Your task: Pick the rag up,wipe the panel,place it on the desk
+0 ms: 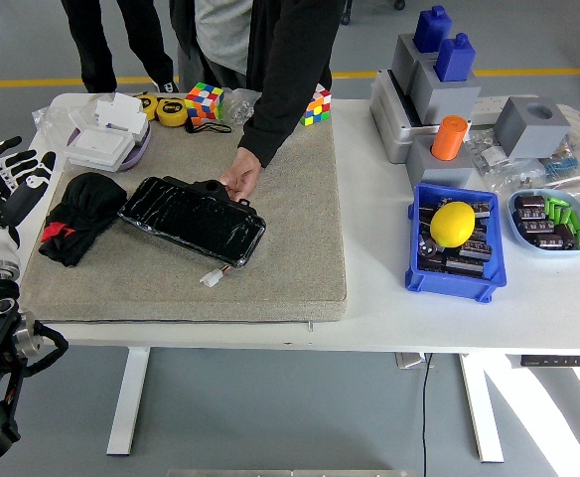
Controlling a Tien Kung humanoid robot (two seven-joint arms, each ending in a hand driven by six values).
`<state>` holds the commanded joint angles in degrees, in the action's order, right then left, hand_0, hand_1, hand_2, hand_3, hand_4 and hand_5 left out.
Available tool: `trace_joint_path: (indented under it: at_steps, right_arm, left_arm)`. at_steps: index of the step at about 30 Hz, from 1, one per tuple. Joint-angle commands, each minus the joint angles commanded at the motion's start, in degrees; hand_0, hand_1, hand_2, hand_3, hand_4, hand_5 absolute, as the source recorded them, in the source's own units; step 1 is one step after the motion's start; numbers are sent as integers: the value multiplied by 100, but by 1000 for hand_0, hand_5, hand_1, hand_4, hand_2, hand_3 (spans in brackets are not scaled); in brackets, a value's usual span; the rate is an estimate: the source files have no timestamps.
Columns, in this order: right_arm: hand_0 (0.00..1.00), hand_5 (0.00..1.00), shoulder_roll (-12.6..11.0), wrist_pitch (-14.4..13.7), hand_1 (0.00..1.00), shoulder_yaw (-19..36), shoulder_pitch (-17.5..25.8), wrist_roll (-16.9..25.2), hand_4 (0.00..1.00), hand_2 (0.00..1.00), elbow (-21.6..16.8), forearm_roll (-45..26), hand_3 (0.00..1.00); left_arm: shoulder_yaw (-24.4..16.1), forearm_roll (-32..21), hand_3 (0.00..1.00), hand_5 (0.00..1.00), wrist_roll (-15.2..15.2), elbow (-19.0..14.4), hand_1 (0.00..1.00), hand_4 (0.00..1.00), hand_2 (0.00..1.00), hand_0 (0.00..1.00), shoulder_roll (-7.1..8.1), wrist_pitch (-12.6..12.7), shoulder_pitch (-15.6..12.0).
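**On the grey mat: rag and panel side by side, a person's hand on the panel**

On the white table (369, 318) lies a grey mat (290, 268), and on its left part sits the black rag (76, 217), crumpled, with a bit of red showing at its lower left. Just beside it to the right lies the glossy black panel (193, 220), set at a slant, with a small white connector (211, 279) on a wire at its near edge.

A person in a dark sleeve stands at the far side; the person's hand (238, 180) rests on the panel's far edge, fingers touching it.

The robot's left hand (7, 177) is at the picture's left edge, off the mat and apart from the rag, its fingers spread and holding nothing. No right arm shows.

Behind the rag stands a white box on a lilac tray (106, 144); further along the far edge are yellow tape measures (166, 107) and two coloured puzzle cubes (204, 100). Well to the right, clear of the mat, a blue bin (454, 273) holds a yellow lemon-shaped object (452, 223); grey blocks with blue tops (439, 75), an orange cylinder (450, 136) and a light blue dish (551, 221) of small parts stand around it.
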<state>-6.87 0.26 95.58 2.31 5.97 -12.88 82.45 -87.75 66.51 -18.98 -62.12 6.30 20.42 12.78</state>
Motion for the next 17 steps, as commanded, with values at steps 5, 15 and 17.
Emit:
trace_joint_path:
  at_steps: [5, 15, 17]
  right_arm:
    - [559, 392, 0, 1, 571, 28, -10, 0, 892, 501, -4, 5, 524]
    - [559, 396, 1, 5, 570, 55, -9, -2, 893, 502, -4, 22, 524]
    - [559, 396, -1, 5, 570, 59, -25, -3, 893, 502, -5, 21, 524]
  left_arm:
    - [-13, -2, 680, 246, -5, -15, 618, 889, 596, 585, -15, 2, -10]
    - [-26, 53, 681, 247, 9, -55, 618, 888, 600, 588, -24, 1, -11]
    - [-28, 69, 681, 247, 18, -66, 618, 888, 600, 588, -26, -3, -7]
